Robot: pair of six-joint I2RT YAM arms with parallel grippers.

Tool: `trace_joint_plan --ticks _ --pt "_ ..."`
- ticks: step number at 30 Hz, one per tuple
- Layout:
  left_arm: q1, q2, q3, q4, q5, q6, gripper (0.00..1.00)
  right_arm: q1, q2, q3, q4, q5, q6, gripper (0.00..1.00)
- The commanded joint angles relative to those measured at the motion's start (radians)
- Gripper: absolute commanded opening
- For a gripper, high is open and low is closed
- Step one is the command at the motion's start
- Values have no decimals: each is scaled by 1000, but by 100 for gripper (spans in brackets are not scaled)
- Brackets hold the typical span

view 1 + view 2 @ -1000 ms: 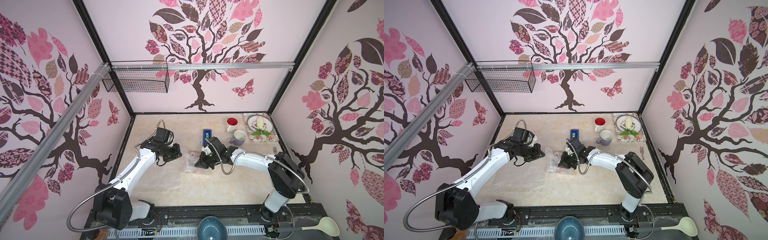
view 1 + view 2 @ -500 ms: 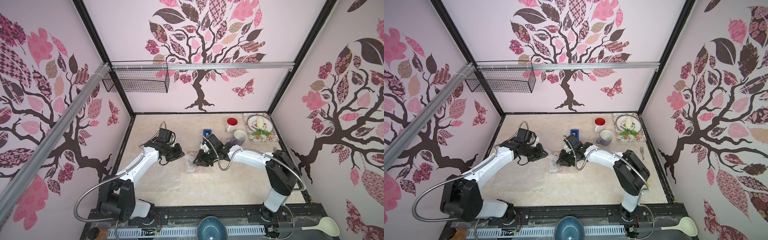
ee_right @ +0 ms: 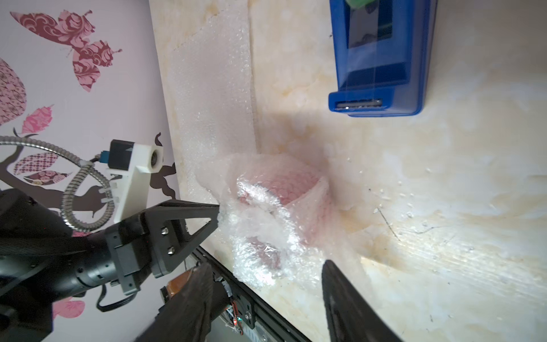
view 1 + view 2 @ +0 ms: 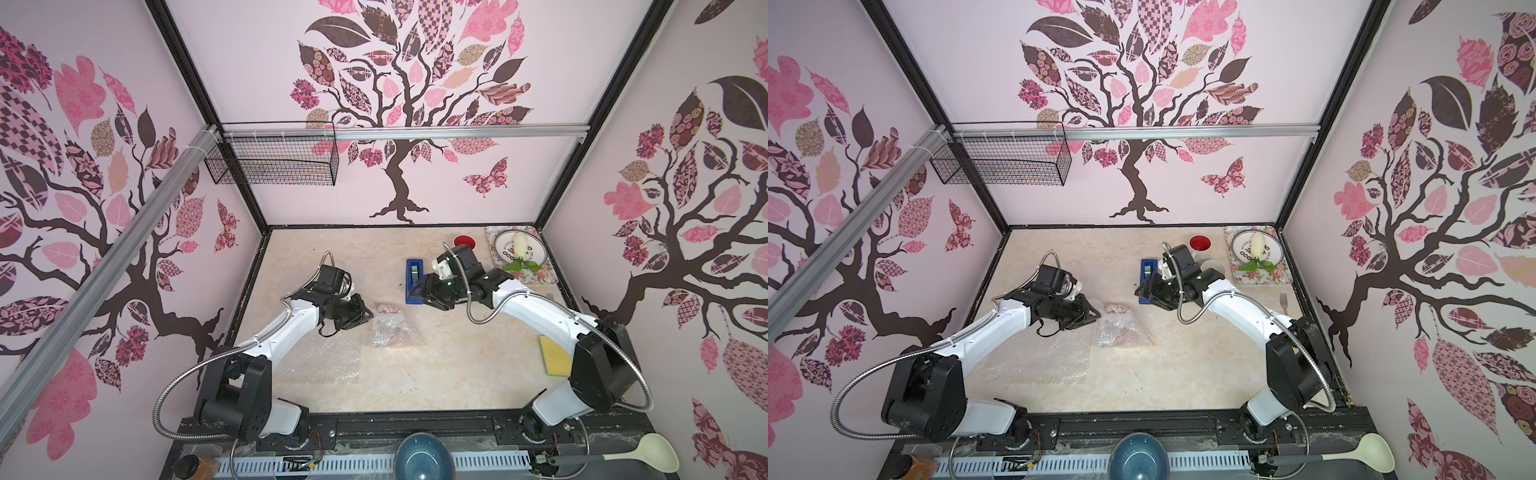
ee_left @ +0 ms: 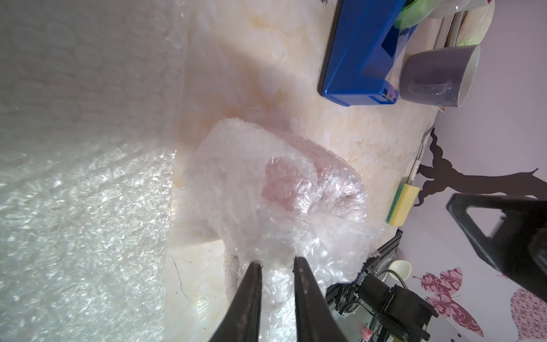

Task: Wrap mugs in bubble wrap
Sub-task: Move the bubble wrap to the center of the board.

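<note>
While the wrapped pinkish item lies in the middle of the table, no jaws are clamped on it.
The left gripper has its jaws a little apart, with the tips touching the bubble wrap around the item. The right gripper has its jaws wide apart beside the blue tape dispenser, holding nothing. A flat bubble wrap sheet lies just beside the item.
</note>
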Motion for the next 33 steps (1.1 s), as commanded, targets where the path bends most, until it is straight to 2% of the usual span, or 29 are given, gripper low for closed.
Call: trace_joint_plan --ticks 1,5,16,20,24,27,30,33 --pt "2 21 -36 59 43 -10 23 12 42 -70 84 -75 -34 62" --pt "2 70 -48 72 40 -5 22 17 57 -153 240 -104 16 61" --pt "3 141 -38 126 49 -13 19 67 180 -236 505 -166 107 61" --pt "3 168 -34 154 43 -13 19 71 240 -215 550 -170 114 53" --pt "13 223 34 154 27 13 18 71 289 -134 528 -158 87 40" --pt "34 278 107 164 23 29 18 66 342 -36 458 -142 47 26" --pt "58 344 166 231 32 28 18 50 400 83 368 -114 1 24" --pt "81 448 279 257 29 55 18 22 496 267 239 -78 -67 20"
